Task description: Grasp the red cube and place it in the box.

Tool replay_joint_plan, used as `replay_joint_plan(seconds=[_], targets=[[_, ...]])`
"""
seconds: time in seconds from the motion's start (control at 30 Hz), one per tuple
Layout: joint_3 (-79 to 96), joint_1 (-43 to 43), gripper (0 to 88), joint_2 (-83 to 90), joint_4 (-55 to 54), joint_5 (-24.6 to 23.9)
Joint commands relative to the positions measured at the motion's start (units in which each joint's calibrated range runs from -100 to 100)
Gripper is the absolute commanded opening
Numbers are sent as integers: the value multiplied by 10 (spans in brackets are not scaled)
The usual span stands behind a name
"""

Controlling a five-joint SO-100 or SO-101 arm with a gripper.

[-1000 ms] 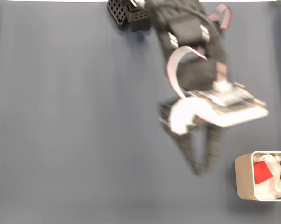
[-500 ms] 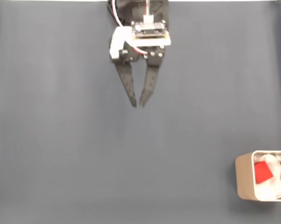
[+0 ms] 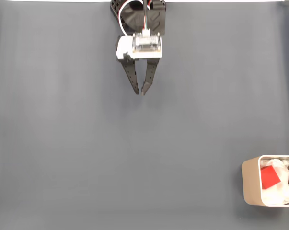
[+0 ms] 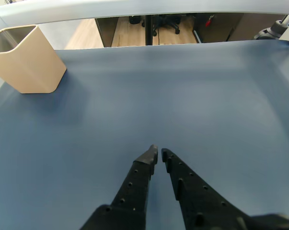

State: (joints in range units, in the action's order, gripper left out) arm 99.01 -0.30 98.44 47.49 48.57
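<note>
The red cube (image 3: 269, 177) is lying on white padding (image 3: 280, 190) inside the box (image 3: 250, 183), well away from the gripper (image 3: 140, 92), whose fingers are nearly meeting at the tips, gripping nothing, above the blue-grey table (image 3: 67, 143).

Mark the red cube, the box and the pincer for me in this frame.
red cube (image 3: 269, 177), fixed view: middle of its top face, inside the box.
box (image 3: 249, 182), fixed view: its beige left wall; also (image 4: 29, 64), wrist view: its side wall.
pincer (image 3: 140, 92), fixed view: between the nearly closed fingertips.
</note>
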Motion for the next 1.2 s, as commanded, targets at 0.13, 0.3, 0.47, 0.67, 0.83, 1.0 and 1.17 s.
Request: replay_joint_plan(seconds=[0.13, 0.3, 0.47, 0.67, 0.83, 1.0, 1.17], targets=[[8, -13, 0, 15, 133, -9], [8, 9, 0, 15, 184, 5], [8, 7, 0, 15, 220, 1], [8, 6, 0, 15, 257, 2], [8, 5, 0, 15, 283, 4], [8, 6, 1, 15, 284, 9], [8, 6, 4, 15, 284, 9]])
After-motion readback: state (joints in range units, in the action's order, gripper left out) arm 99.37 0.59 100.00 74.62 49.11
